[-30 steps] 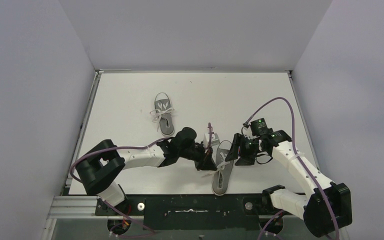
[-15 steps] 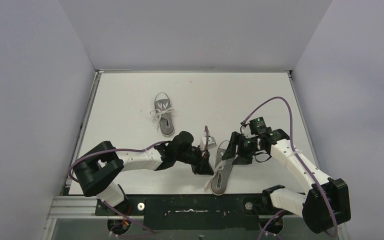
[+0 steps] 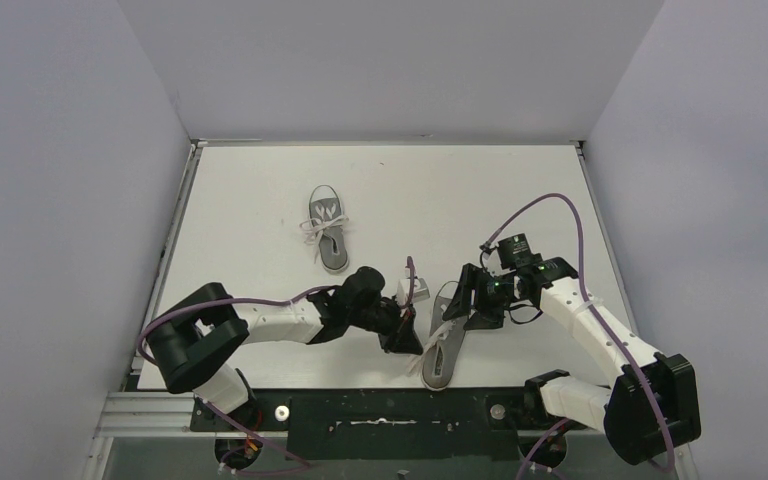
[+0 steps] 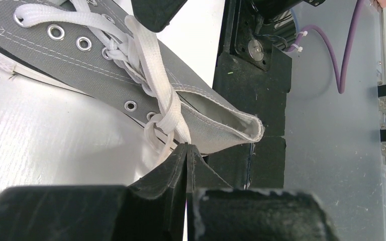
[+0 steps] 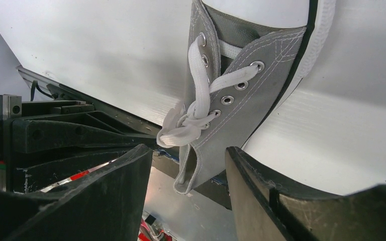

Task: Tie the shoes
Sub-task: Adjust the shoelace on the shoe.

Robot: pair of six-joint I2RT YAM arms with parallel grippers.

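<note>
1. White table, grey walls on three sides.
2. Far sneaker sits slightly left of centre, laces in a bow. Near sneaker lies at the near edge, between both grippers, heel at the black rail.
3. Left arm stretches low to the right. The left gripper is squeezed tight, a strand of white lace running straight into its tips.
4. Right arm bends in from the right. The right gripper is parted about halfway and holds nothing, its fingers over the near sneaker's laced front.
</note>
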